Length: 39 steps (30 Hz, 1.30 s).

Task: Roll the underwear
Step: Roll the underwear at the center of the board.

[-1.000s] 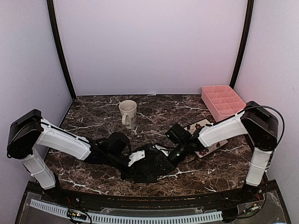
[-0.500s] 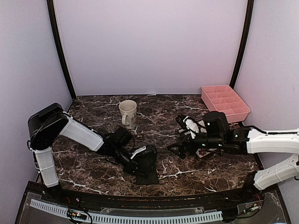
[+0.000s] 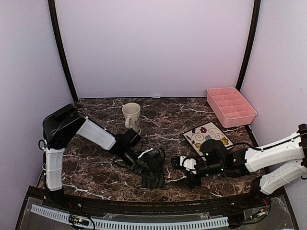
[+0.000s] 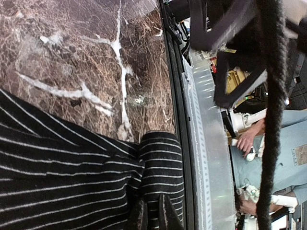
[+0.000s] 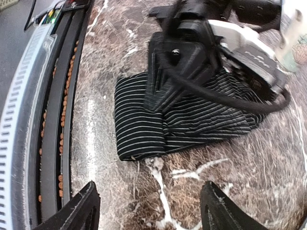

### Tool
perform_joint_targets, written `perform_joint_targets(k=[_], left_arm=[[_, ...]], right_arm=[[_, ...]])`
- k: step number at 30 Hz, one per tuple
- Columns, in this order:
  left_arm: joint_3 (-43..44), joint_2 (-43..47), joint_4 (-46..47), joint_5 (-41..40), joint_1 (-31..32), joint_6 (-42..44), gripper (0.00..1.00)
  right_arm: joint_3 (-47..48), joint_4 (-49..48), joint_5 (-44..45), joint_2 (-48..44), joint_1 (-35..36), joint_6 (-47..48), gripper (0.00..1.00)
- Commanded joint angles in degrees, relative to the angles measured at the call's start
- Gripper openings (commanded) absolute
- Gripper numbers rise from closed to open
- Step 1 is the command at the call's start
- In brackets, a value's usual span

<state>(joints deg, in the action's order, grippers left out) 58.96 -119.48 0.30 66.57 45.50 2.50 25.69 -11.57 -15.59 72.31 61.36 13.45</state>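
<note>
Pinching a fold of the black striped underwear (image 3: 154, 175) at the near edge of the bench (image 3: 91, 167) with the left end effector (image 4: 151, 216), with the right end effector (image 5: 148, 208) poised just beside, spread wide. Apparently early in rolling; next, probably catching the free hem and turning it over.

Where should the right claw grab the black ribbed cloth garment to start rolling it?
Probably the free near end of the black ribbed cloth garment, coming in from its right side. It lies flat, the left claw holds it just short of that end, and the open right claw faces that long edge.
</note>
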Motion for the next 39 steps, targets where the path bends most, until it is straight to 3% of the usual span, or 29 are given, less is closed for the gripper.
perform_joint_targets(k=[1, 6, 19, 23, 25, 30, 36, 39], left_arm=[[0.67, -7.27, -1.78, -4.22, -0.64, 2.26, 0.05], [2.76, -9.4, -5.6, -3.56, -1.5, 5.35, 0.05], [3.98, -10.02, -8.75, -3.5, -2.76, 9.54, 0.05], [3.45, -10.01, -8.86, -3.52, -2.93, 10.42, 0.05], [3.0, -9.51, -8.26, -4.27, -3.11, 10.17, 0.12], [-1.03, -4.07, 0.82, -3.58, -4.96, 3.39, 0.45], [-9.47, 10.93, 15.17, -8.4, -9.64, -8.47, 0.64], [-14.74, 21.49, 20.0, -14.85, -11.7, -9.28, 0.67]], right_arm=[[1.41, -10.42, -0.77, 6.22, 2.87, 7.25, 0.66], [5.13, -13.22, -1.29, 14.9, 5.0, 9.52, 0.61], [11.91, -13.34, -0.04, 26.9, 5.39, 11.8, 0.55], [11.24, -13.39, 1.11, 28.84, 5.39, 10.9, 0.42], [11.37, -11.91, 1.23, 28.89, 5.43, 9.72, 0.32], [12.43, -6.44, -1.34, 28.38, 5.38, 5.42, 0.02], [14.58, 1.74, -4.67, 27.7, 4.47, -1.67, 0.0], [15.78, 4.59, -9.38, 28.28, 2.31, -6.17, 0.0]])
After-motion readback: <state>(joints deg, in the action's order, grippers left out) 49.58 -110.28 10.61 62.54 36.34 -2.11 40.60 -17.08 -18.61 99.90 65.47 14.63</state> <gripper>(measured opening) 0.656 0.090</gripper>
